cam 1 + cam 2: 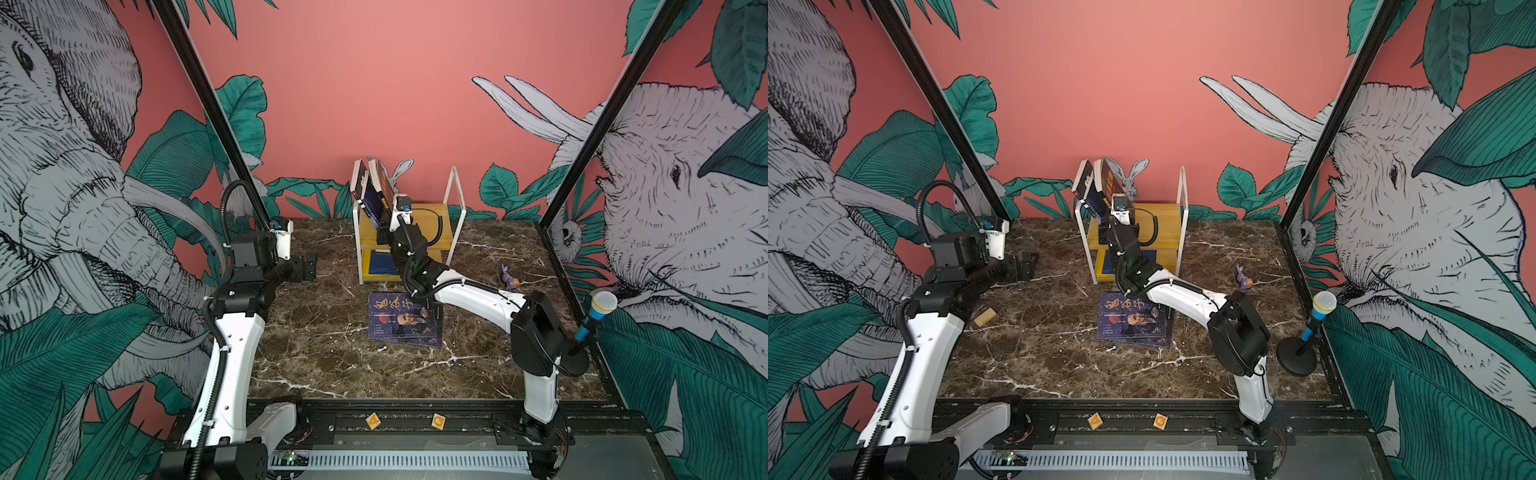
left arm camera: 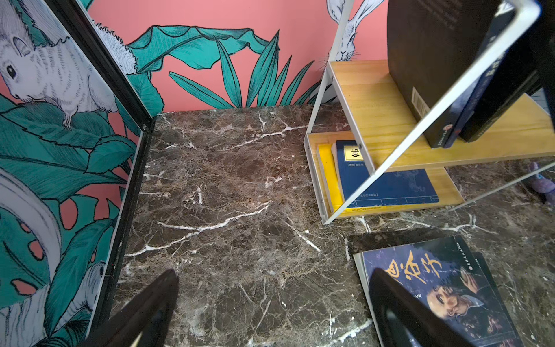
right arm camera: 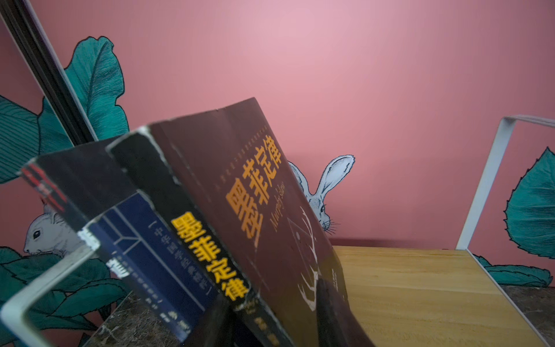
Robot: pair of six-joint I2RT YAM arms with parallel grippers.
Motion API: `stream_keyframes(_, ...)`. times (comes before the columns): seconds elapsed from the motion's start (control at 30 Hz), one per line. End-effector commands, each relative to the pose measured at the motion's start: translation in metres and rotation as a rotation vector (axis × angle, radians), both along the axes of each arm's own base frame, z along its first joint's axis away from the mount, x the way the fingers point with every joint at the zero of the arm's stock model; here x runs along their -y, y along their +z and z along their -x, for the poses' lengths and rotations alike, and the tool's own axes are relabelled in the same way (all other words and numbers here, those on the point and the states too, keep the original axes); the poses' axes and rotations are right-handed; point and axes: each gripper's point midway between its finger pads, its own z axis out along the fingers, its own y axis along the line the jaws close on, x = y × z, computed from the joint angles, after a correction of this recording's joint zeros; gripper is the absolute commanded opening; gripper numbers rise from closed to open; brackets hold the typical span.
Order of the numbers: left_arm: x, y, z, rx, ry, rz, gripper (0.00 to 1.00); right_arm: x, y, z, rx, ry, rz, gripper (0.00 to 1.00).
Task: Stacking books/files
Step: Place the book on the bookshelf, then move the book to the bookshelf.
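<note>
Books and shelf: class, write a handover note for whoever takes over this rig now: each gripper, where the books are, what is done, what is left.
Left gripper: open, empty, above the table left of the shelf.
Right gripper: at the foot of the dark book with the orange title on the top board, jaws either side; grip unclear.
Books: that one leans with a navy book and a black book against the shelf's side. Below, a blue book lies on a yellow book. A face-cover book tops a small pile on the table.
Done: three stand shelved. Left: probably the table pile.
</note>
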Motion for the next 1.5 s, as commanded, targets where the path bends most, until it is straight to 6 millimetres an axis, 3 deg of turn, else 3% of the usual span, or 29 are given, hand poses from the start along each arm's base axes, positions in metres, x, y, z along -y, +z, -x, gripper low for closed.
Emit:
stream_keyframes(0.0, -0.001, 0.003, 0.000, 0.019, 0.004, 0.020, 0.99, -0.001, 0.030, 0.015, 0.054, 0.053, -0.089, 0.46)
stream_keyframes(0.33, -0.002, 0.003, -0.001, 0.016, 0.009, 0.027, 1.00, -0.020, 0.033, 0.032, 0.039, 0.198, -0.090, 0.48)
stream_keyframes(0.5, -0.004, 0.003, -0.001, 0.017, 0.015, 0.027, 1.00, -0.017, 0.042, 0.041, 0.034, 0.228, -0.106, 0.48)
stream_keyframes(0.67, -0.004, 0.001, -0.001, 0.012, 0.016, 0.026, 1.00, 0.001, 0.051, 0.049, 0.038, 0.193, -0.077, 0.46)
stream_keyframes(0.8, -0.003, -0.002, -0.001, 0.007, 0.011, 0.032, 0.99, 0.010, 0.053, 0.049, 0.035, 0.153, -0.002, 0.36)
stream_keyframes(0.97, -0.001, -0.005, -0.002, 0.004, 0.000, 0.038, 1.00, 0.030, 0.050, 0.027, -0.049, 0.024, 0.136, 0.03)
stream_keyframes(1.0, -0.001, -0.005, -0.002, 0.004, -0.004, 0.036, 1.00, 0.033, 0.047, 0.021, -0.067, 0.002, 0.174, 0.00)
stream_keyframes(1.27, 0.007, -0.008, -0.002, 0.005, -0.053, 0.043, 0.99, 0.054, 0.026, -0.016, -0.186, -0.084, 0.298, 0.00)
stream_keyframes(1.47, 0.049, -0.007, 0.010, 0.026, -0.335, 0.086, 0.99, 0.056, -0.004, -0.039, -0.308, -0.069, 0.373, 0.00)
